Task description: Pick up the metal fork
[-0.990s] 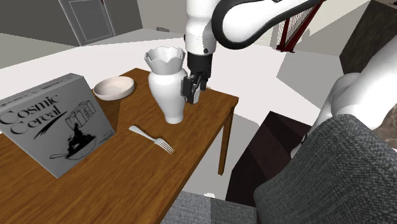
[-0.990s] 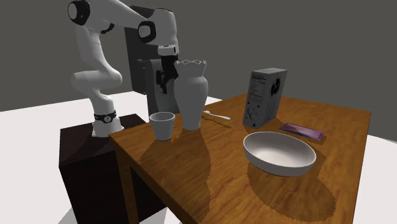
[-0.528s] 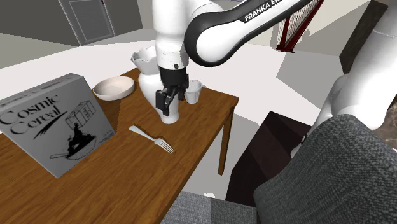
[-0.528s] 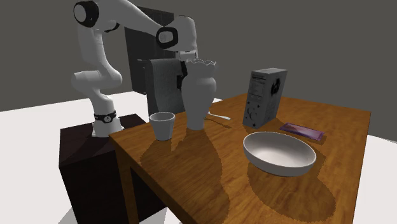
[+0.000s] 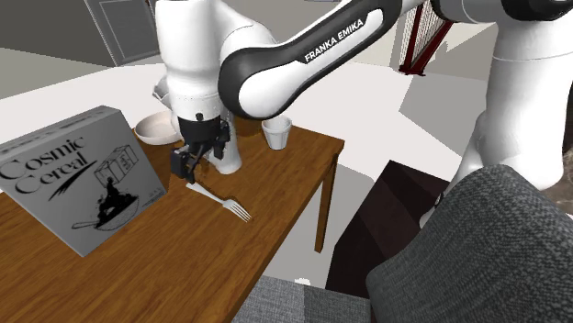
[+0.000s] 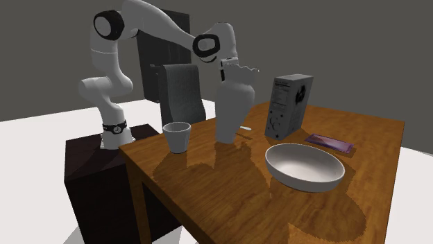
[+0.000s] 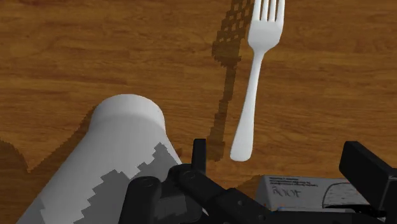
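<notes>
The end effector (image 5: pixel 186 168) has swung down beside the fork (image 5: pixel 219 200), and the white vase (image 6: pixel 232 104) has slid sideways.

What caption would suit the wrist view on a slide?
Open fingers hover over a wooden table, a white fork just ahead and a white vase beside it.

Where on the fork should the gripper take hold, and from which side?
Probably the slim handle of the fork, at its middle, coming down from above with the gripper closing across it. It lies flat on the table, and the vase stands close to the handle's end.
</notes>
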`<state>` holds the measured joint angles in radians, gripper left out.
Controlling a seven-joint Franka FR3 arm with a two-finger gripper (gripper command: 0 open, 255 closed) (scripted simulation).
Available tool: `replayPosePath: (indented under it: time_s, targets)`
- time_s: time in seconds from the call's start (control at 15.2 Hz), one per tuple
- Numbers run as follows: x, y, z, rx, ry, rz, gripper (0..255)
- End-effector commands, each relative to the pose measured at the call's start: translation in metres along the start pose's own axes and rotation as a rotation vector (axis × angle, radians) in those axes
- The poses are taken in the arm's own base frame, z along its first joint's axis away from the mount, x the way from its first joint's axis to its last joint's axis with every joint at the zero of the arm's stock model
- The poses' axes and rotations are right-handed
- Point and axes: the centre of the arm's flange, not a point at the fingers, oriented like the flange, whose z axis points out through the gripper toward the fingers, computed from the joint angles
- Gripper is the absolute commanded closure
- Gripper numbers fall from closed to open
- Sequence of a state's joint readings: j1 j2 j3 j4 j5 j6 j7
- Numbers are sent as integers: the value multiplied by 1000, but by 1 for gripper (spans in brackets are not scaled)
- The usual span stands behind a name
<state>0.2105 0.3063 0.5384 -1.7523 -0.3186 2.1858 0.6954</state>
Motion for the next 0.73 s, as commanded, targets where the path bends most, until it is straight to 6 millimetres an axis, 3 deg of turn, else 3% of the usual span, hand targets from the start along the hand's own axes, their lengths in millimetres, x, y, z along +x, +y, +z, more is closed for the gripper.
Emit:
replayPosePath:
  time_s: [0.0,0.59,0.66]
  targets:
    - [5,-4,51,-19,-69,7,0]
    - [-4,-4,90,-19,-69,7,0]
    - [-4,-5,90,-19,-69,7,255]
